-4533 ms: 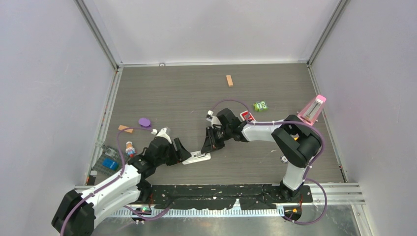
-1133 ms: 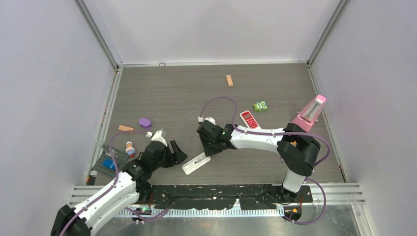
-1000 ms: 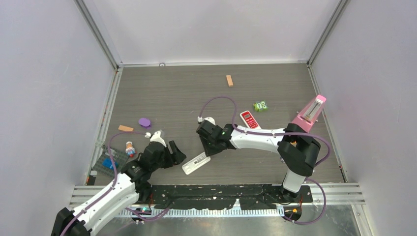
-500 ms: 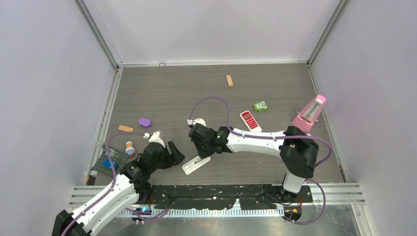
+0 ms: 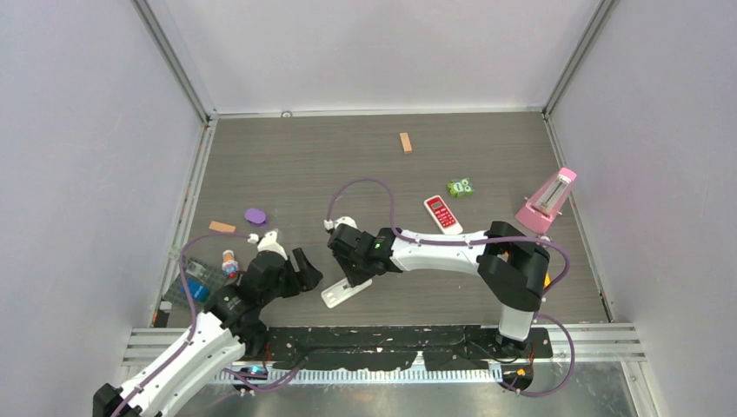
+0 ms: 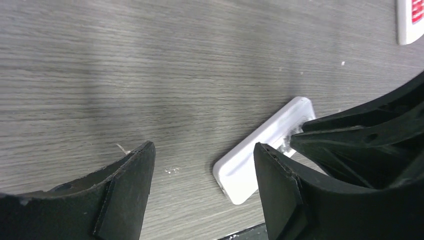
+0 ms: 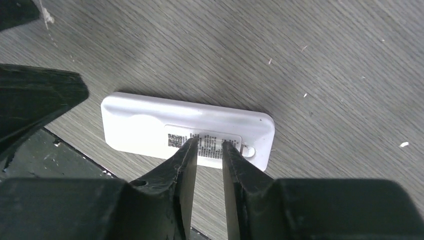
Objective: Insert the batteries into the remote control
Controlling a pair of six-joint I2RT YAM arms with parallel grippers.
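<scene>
The white remote control (image 5: 346, 292) lies back up on the table near the front edge. Its label shows in the right wrist view (image 7: 150, 130). My right gripper (image 5: 355, 276) is nearly shut, with a narrow empty gap. Its tips (image 7: 207, 150) rest over the label and grip nothing. My left gripper (image 5: 306, 268) is open and empty, just left of the remote. The remote's end (image 6: 260, 147) lies by its right finger (image 6: 280, 185). Tiny orange and dark pieces at the left are too small to tell what they are.
A red-faced remote (image 5: 443, 214), a green toy (image 5: 460, 187), a pink object (image 5: 547, 195) and a tan block (image 5: 405, 142) lie further back. A purple disc (image 5: 255, 215), a tan strip (image 5: 222, 228) and a clear tray (image 5: 193, 285) are at the left. Black tape (image 5: 382, 343) lines the front edge.
My right gripper has moved slightly nearer. The remote under it has turned. My left arm has drawn back slightly, still open.
</scene>
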